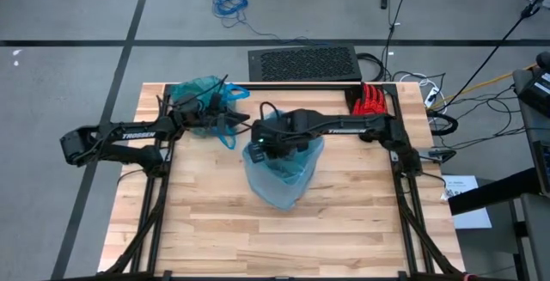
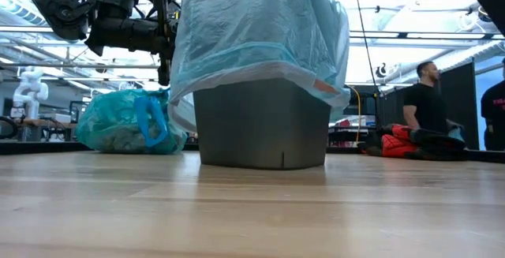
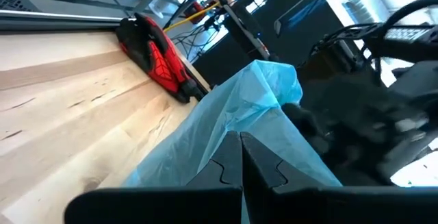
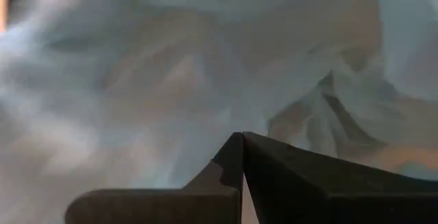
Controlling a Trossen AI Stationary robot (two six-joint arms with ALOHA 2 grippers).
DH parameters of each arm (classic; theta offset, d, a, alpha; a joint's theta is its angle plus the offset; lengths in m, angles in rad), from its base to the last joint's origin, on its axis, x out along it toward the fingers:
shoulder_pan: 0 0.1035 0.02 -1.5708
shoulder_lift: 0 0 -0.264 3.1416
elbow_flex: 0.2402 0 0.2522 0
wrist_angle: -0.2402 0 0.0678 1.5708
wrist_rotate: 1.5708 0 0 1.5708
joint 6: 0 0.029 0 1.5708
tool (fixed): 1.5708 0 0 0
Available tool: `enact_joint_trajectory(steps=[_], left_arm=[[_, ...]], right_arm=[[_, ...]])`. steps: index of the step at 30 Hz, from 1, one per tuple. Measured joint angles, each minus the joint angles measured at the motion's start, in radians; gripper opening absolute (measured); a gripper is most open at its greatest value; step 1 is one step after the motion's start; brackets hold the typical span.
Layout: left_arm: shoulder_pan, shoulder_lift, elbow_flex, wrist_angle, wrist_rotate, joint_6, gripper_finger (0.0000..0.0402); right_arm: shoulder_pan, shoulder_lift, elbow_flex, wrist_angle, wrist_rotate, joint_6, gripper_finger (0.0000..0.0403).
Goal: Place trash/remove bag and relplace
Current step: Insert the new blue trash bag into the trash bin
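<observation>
We see the teal-green bag (image 1: 199,100) with its blue handle loops (image 2: 150,120) sitting full and knotted near the far left corner of the bench (image 1: 344,212), resting directly on the wood. Our left hand (image 1: 230,123) reaches from the left edge, just beside that bag and toward the bin; in its wrist view the two fingers (image 3: 226,172) meet with no gap, gripping nothing.

Near the middle of the bench stands the bin (image 2: 260,124), lined with a paler sky-blue bag (image 2: 260,29) that drapes over its rim. Our right hand (image 1: 268,148) comes in from the right edge and is down inside this liner; its fingers (image 4: 274,169) are pressed together, pale plastic all round them.

A red glove (image 1: 371,100) lies at the far right corner.
</observation>
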Motion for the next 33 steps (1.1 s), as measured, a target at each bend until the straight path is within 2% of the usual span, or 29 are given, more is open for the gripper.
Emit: enact_joint_trajectory(steps=[4, 11, 23, 28, 33], left_arm=[[0.0, 0.0, 0.0, 0.0, 0.0, -0.001, 0.0], [0.0, 0.0, 0.0, 0.0, 0.0, -0.002, 0.0], [-0.001, 0.0, 0.0, 0.003, 0.016, 0.0, 0.0], [-0.001, 0.0, 0.0, 0.003, 0.018, 0.001, 0.0], [-0.001, 0.0, 0.0, 0.002, 0.019, 0.002, 0.0]], right_arm=[[-0.013, 0.059, 0.0, -0.001, 0.03, 0.03, 0.0], [-0.024, 0.132, -0.001, 0.016, 0.003, 0.01, 0.0], [-0.021, 0.032, 0.0, 0.024, 0.037, 0.098, 0.0], [-0.022, 0.048, 0.0, -0.009, 0.078, 0.077, 0.0], [-0.025, 0.085, -0.001, -0.009, 0.073, 0.058, 0.0]])
